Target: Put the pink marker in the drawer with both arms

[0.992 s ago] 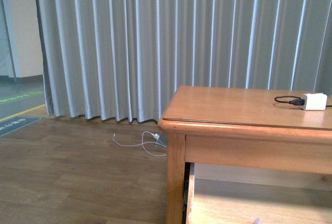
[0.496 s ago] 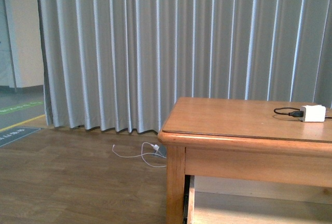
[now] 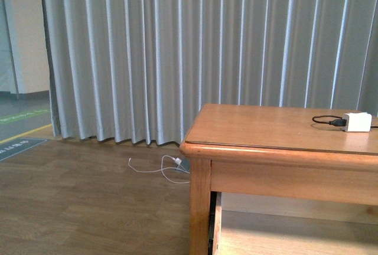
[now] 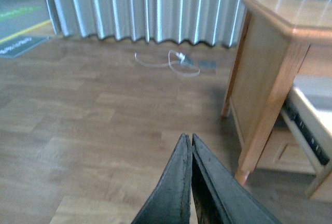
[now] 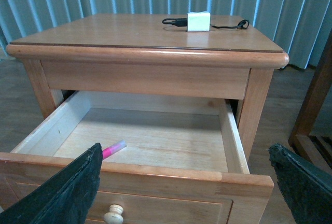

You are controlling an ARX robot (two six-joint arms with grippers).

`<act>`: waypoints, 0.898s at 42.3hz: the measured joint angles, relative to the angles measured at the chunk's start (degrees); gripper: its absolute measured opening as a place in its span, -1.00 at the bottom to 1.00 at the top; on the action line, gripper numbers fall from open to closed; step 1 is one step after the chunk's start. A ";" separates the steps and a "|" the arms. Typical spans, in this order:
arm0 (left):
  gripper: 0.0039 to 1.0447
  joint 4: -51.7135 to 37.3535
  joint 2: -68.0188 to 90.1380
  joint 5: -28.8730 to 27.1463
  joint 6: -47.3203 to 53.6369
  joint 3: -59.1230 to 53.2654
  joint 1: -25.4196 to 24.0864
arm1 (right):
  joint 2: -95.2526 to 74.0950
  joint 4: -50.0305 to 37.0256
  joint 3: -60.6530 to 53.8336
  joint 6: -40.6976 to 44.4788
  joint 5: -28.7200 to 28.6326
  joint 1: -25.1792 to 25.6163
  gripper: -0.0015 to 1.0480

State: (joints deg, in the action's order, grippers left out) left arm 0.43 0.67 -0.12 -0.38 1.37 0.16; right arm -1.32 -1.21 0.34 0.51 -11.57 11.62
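Inside the open drawer (image 5: pixel 155 175), on its pale wood floor, lies the pink marker (image 5: pixel 113 150): a short bright pink barrel with a pale rounded end. It lies flat and slanted, close behind the drawer's front panel. Its pink end is cut off from the right wrist camera by the front rim and one gripper finger.

Right gripper (image 5: pixel 185 151): jaws spread wide and holding nothing. Its two black fingers (image 5: pixel 67 193) frame the drawer front from the near side, above the small round knob (image 5: pixel 114 214).

Left gripper (image 4: pixel 188 138): fingers pressed together tip to tip with nothing between them. It hangs over the wood floor (image 4: pixel 104 130), off to the side of the table (image 3: pixel 277 128) and well apart from the drawer.

On the tabletop: a white charger (image 5: pixel 198 21) with a black cable (image 5: pixel 174 22) plugged in.

Background (front camera): a grey pleated curtain (image 3: pixel 177 54), and a thin white cable (image 3: pixel 156 169) lying loose on the floor at its foot.
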 joint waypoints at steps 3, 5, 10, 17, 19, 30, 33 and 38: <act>-0.93 -0.17 -0.28 0.04 0.00 0.00 0.00 | 0.00 0.00 0.00 0.00 0.00 0.02 0.83; -0.93 -0.17 -0.42 0.02 0.00 0.00 0.00 | 0.00 0.00 0.00 0.02 -0.02 0.02 0.83; -0.93 -0.17 -0.44 0.07 0.00 0.00 0.00 | 0.00 0.00 0.00 0.00 0.00 0.00 0.83; -0.93 -0.17 -0.46 0.07 0.00 0.00 0.00 | 0.00 0.00 0.00 0.02 0.00 0.00 0.83; -0.93 -0.17 -0.46 0.07 0.00 0.00 0.00 | 0.00 0.00 0.00 0.00 0.00 0.00 0.83; -0.78 -0.17 -0.46 0.07 -0.02 0.00 0.00 | 0.00 0.00 0.00 0.02 0.00 0.00 0.83; -0.54 -0.17 -0.46 0.07 -0.02 0.00 0.00 | -1.27 3.91 1.18 0.76 -0.92 -0.17 0.83; -0.03 -0.17 -0.46 0.07 -0.02 0.00 0.00 | -10.75 13.46 4.04 3.21 -2.89 -0.50 0.83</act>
State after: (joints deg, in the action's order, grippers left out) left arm 0.25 0.21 -0.05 -0.40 1.37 0.16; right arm -12.08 12.25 4.38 3.73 -14.46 11.11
